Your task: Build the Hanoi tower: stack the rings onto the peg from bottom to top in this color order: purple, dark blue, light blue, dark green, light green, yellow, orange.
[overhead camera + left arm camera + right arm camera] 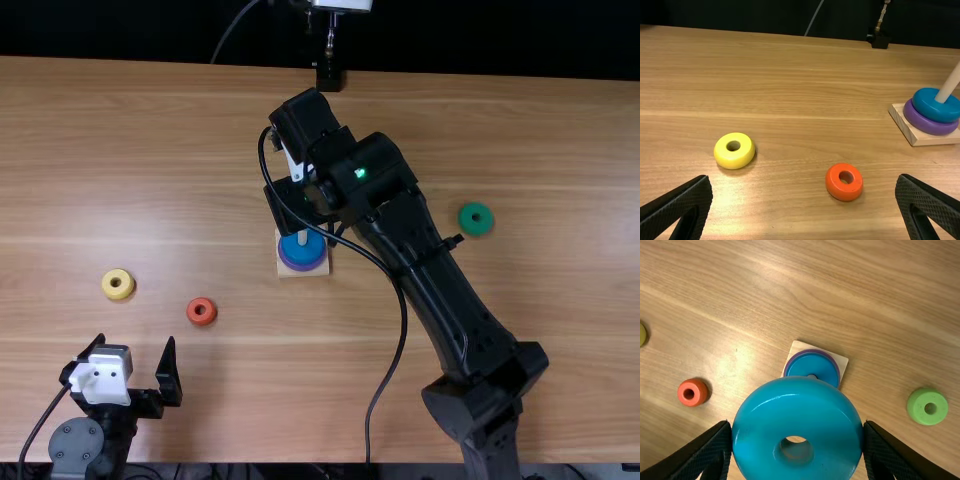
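In the top view my left gripper (135, 342) stands open at the near left; in its wrist view the gripper (804, 179) has nothing between its fingers. My right gripper (296, 203) is over the wooden base (287, 271). In the right wrist view this gripper (797, 426) is shut on a light blue ring (795, 410). On the peg (951, 82) a blue ring (930, 106) lies on a purple ring (925, 122). Off the base lie a yellow ring (118, 284), an orange ring (202, 311), a dark green ring (476, 219) and a light green ring (927, 406).
The right arm stretches diagonally over the table, right of the base, with a loose cable hanging beside it. A black stand (329, 76) is at the table's far edge. Bare wood (140, 150) spreads across the far left.
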